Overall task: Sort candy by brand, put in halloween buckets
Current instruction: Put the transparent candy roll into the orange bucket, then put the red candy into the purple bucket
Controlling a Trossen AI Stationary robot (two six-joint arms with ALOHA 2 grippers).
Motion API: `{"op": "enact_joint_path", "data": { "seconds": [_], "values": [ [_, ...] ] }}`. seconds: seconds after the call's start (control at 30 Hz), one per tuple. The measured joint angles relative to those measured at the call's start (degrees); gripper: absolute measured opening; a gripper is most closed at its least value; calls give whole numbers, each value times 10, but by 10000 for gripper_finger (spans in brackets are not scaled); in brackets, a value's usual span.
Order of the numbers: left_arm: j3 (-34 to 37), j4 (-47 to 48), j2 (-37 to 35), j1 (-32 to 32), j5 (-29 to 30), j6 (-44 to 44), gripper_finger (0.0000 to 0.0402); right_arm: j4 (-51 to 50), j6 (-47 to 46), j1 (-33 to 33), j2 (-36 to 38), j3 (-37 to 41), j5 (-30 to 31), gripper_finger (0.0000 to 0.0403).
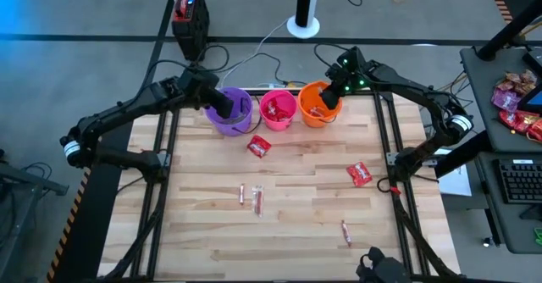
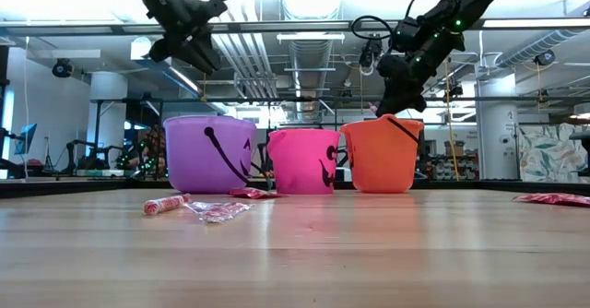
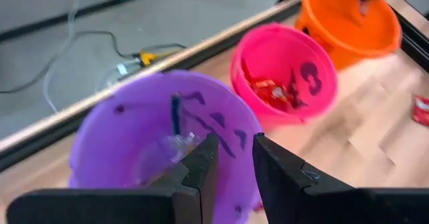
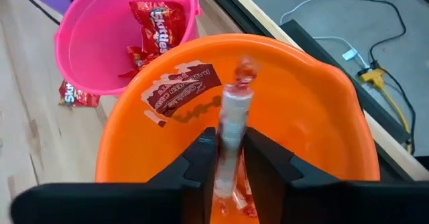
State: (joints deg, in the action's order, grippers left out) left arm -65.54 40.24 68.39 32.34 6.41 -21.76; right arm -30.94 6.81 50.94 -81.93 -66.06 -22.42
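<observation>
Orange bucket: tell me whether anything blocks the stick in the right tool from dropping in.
Nothing visible does. The right tool is shut on the pink-white candy stick right over the open mouth of the orange bucket. Below it lie only the bucket's inner label and another sweet at the bottom.

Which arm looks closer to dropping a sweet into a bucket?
The right. Its pincer grips a pink-white stick above the orange bucket. The left pincer hovers above the purple bucket, with nothing visible between its fingers.
</observation>
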Motion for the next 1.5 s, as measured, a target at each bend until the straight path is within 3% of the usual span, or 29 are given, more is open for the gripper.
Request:
{"op": "enact_joint_path", "data": {
  "seconds": [0.43,0.73,0.87,1.13,1.33,1.5],
  "values": [
    [0,86,-22,-45,-108,-4,77,-2,-45,0,0,-3,6,147],
    [5,127,-37,-168,-114,-54,77,-68,-107,-31,26,-67,-11,158],
    [14,117,-21,-227,-83,-89,77,-115,-160,-75,37,-90,-11,153],
    [40,35,59,-306,-8,-288,78,-121,-221,-163,47,-96,43,144],
    [-10,12,161,-377,-13,-400,88,-125,-227,-191,55,-96,46,151],
    [-63,26,247,-415,-8,-483,127,-134,-205,-196,75,-96,46,155]
  ]
}}
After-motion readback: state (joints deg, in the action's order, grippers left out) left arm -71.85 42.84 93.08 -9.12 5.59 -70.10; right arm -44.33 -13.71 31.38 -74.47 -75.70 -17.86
